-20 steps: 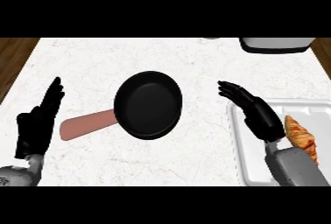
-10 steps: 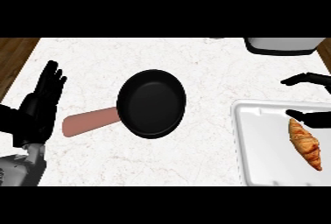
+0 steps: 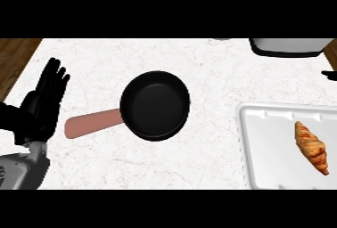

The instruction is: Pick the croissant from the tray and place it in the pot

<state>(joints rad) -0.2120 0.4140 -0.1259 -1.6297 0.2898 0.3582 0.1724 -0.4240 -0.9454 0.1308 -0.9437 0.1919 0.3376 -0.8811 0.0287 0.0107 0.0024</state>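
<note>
A golden-brown croissant (image 3: 311,147) lies on the white tray (image 3: 263,147) at the right of the counter. Left of the tray sits a black pan (image 3: 155,105) with a pinkish-brown handle (image 3: 92,125) pointing left. My left hand (image 3: 43,102) stands open at the left edge, fingers up, apart from the pan. Only a small black tip of my right hand (image 3: 329,75) shows at the right edge, well above the croissant; its fingers cannot be made out.
A grey and white container (image 3: 289,46) stands at the far right corner of the white marble counter. Wooden floor shows past the counter's left edge (image 3: 14,58).
My right hand has moved up and right, off the tray and almost out of view. The left hand has shifted slightly. Croissant and pan have not moved.
</note>
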